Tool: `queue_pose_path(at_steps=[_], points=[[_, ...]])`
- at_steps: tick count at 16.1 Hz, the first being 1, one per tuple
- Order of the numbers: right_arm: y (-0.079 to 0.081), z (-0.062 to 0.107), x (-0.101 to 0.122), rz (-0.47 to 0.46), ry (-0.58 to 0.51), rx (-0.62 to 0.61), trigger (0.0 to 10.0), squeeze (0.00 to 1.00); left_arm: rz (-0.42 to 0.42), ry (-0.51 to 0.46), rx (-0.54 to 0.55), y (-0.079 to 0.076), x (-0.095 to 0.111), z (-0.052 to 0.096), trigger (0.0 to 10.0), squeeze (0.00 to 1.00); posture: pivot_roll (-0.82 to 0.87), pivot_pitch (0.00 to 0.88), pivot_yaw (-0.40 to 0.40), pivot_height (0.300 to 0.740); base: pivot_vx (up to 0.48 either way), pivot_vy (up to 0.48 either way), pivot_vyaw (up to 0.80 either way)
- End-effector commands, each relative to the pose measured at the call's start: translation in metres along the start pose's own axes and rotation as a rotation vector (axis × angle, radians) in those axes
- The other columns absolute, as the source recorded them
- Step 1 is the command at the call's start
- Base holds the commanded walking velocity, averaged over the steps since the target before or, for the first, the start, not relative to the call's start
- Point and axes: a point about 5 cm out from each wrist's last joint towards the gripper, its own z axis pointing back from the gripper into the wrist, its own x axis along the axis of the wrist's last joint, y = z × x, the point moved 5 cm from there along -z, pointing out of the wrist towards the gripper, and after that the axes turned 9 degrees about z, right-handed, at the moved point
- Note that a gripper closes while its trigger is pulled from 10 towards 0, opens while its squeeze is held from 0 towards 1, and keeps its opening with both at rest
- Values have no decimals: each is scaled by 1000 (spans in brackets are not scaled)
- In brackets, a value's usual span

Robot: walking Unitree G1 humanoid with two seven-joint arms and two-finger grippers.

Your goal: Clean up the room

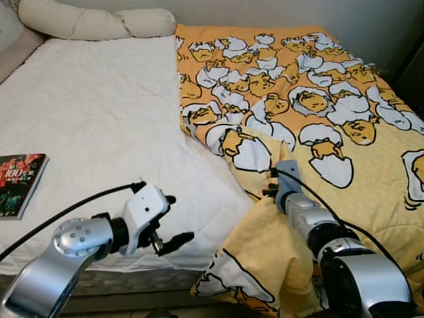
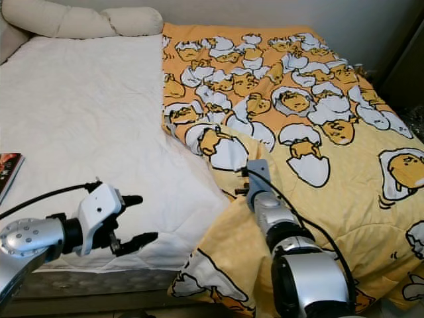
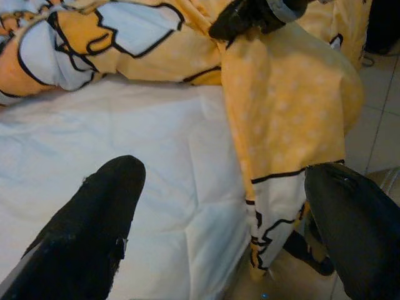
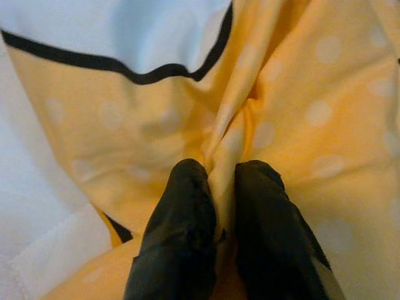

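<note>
Before me the bed (image 1: 99, 126) wears a white sheet, with the yellow patterned blanket (image 1: 318, 112) spread over its right half and spilling off the front edge, long cream pillows (image 1: 99, 21) at its head, and a book (image 1: 20, 182) at my left.

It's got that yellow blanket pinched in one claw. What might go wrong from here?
The right gripper holds only a thin fold of the yellow blanket, so the cloth may slip out when pulled. A big flap hangs over the bed edge and could drag to the floor. The open left gripper hovers nearby and might snag the white sheet.
</note>
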Motion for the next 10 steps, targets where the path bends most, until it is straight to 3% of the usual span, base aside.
queue_pose_path(at_steps=[1, 6, 9, 10], points=[[-8, 1, -3, -37, -6, 1, 0, 0, -1, 0, 0, 1, 0, -1, 10000, 0, 41, 0, 0, 740, 0, 0, 0], [-10, 3, -9, -89, -29, 65, 0, 0, 0, 1, -3, 2, 0, -1, 10000, 0, 35, 0, 3, 740, 0, 0, 0], [9, 11, 12, -196, -178, 311, 0, 0, 2, 0, 0, 2, 0, -1, 10000, 0, 34, 0, 2, 740, 0, 0, 0], [26, 25, 22, -181, -258, 512, 0, 0, 2, 0, 0, 2, 0, -1, 10000, 0, 31, 0, 3, 740, 0, 0, 0]])
